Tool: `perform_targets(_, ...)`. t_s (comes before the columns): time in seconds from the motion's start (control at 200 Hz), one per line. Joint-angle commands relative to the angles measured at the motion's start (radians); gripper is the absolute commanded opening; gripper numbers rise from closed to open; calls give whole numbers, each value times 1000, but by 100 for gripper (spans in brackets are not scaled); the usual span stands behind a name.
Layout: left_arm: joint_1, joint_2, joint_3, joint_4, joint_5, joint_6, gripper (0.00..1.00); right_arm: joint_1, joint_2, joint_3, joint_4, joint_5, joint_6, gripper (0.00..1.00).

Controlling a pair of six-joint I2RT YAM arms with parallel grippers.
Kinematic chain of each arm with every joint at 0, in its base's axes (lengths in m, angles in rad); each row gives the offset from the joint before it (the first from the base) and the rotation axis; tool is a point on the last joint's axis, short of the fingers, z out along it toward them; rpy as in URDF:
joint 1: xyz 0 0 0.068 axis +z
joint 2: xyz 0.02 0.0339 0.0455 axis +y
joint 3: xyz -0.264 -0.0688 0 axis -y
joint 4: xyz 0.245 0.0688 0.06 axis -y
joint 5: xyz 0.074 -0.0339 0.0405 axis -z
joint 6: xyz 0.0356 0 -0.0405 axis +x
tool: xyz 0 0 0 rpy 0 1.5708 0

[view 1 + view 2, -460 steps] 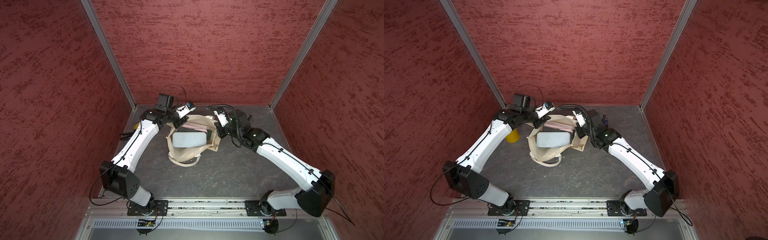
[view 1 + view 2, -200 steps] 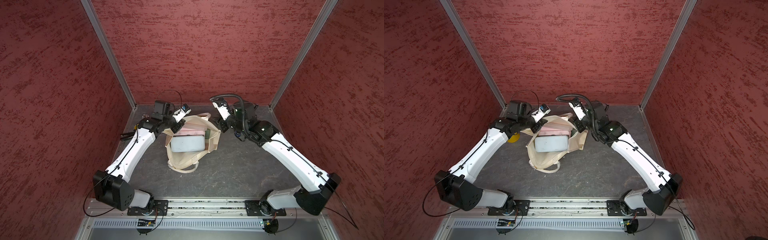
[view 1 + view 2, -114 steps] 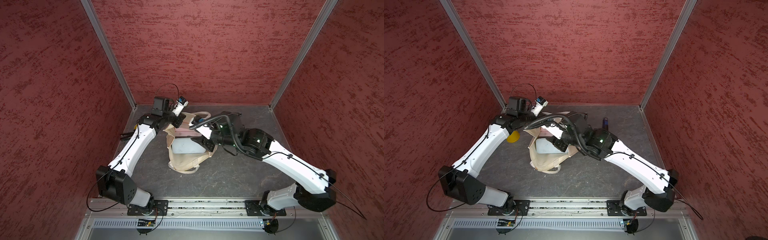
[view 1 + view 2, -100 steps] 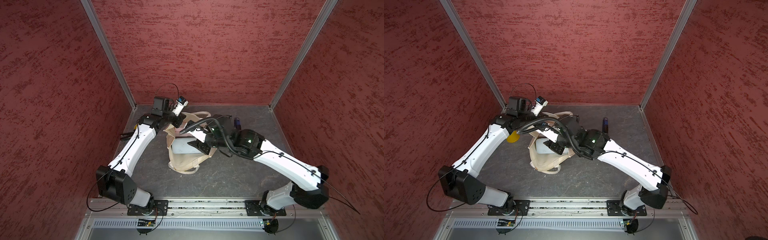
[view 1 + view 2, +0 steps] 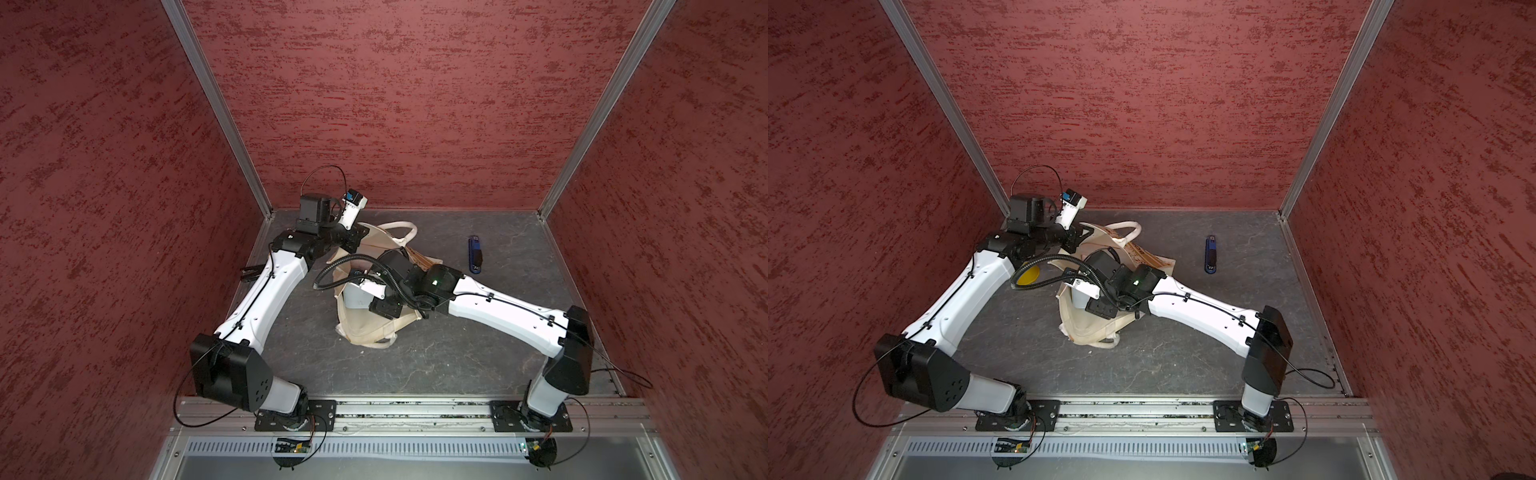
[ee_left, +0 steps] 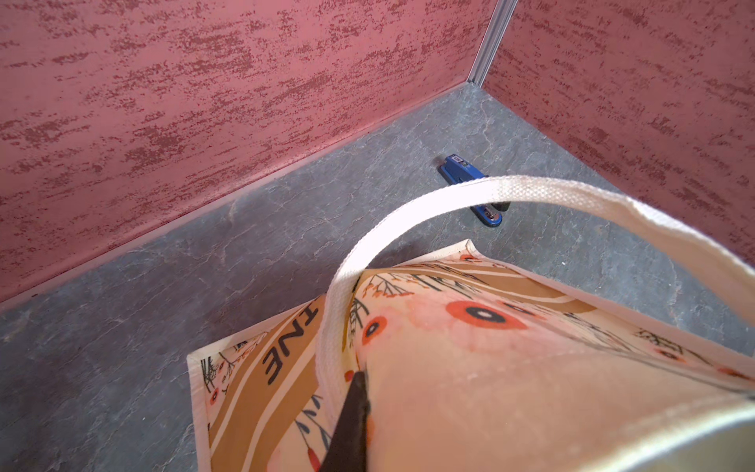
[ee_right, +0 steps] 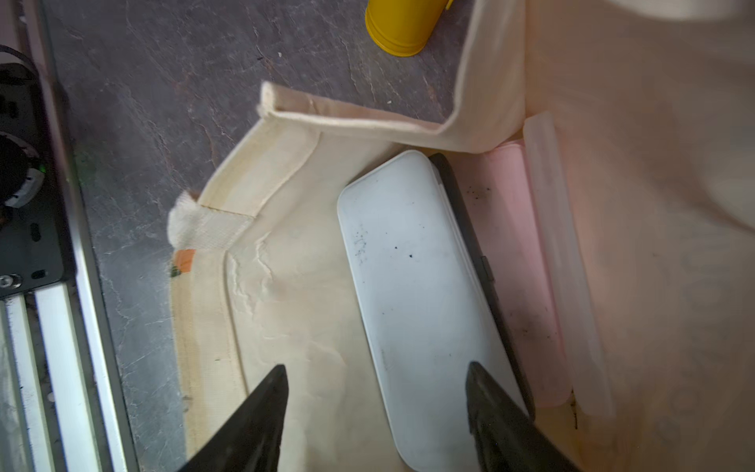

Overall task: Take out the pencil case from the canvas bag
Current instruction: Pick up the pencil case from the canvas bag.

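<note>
Your left gripper (image 6: 359, 378) was clenched on the rim of the cream canvas bag (image 6: 470, 367) with a floral print, tan stripes and dark lettering. It gripped right at the foot of 1 white webbing handle (image 6: 408, 212). Only 1 dark finger showed there, pressed against the cloth, with the other hidden behind it. In both top views the rim at that gripper stood raised off the grey stone-patterned tabletop (image 5: 415, 361), leaving the bag's mouth open. Your right gripper (image 7: 376, 367) was released, its 2 black fingers spread wide and reaching into that mouth. The flat white rounded-rectangle pencil case (image 7: 408, 278) with a dark band along 1 long side lay inside the canvas bag, flat on the inner cloth, directly ahead of and under the right gripper. 1 fingertip stood over the dark-banded edge at the case's near end, and the other stood over bare cloth beside the case. You could not tell from these views whether either fingertip touched anything. A pale pink flat case (image 7: 510, 245) lay against the dark-banded side, past that fingertip. A yellow cylindrical cup (image 7: 400, 24) sat outside the bag, beyond its rim ahead of the right gripper. A blue stapler (image 6: 465, 171) lay on the tabletop beyond the handle loop, well apart from both grippers.
</note>
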Motion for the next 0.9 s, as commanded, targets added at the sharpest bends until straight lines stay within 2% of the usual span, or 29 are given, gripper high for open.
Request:
perform_targets(0.0,11,-41,-24,118,48,-42,0,-55,65,53,11,-6,-32,72)
perform_targets(0.105,7,-48,-33,114,55,-34,0,-79,106,61,10,26,-40,77)
perform_targets(0.411,5,-44,-33,117,98,-59,0,-134,182,55,19,16,-9,80)
perform_targets(0.566,5,-40,-36,119,97,-62,0,-134,203,60,-31,-60,2,80)
perform_targets(0.892,7,-31,-32,112,66,-68,0,-122,161,22,-111,-258,39,70)
